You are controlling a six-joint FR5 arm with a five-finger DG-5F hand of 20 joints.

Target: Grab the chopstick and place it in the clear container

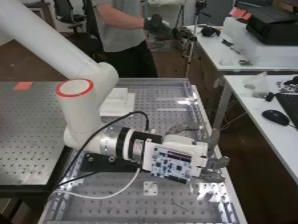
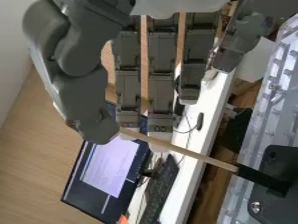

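Note:
In the high view my hand (image 1: 217,163) is over the right side of the perforated bench, its fingers towards the desk. In the wrist view the thumb and fingertips of the hand (image 2: 161,95) meet round one end of the light wooden chopstick (image 2: 193,154), pinching it. From there the stick slants away to a dark section that overlaps a black plate (image 2: 271,162); whether that section is its own end or a holder, I cannot tell. A translucent object (image 1: 255,84) stands on the right-hand desk; whether it is the clear container is unclear.
White blocks (image 1: 117,102) sit on the bench behind the arm. Cables hang round the wrist and cross the bench. Beyond the bench's raised side edge (image 1: 229,192), the desk holds a mouse (image 1: 275,117) and a keyboard (image 2: 159,192), beside a monitor (image 2: 110,167).

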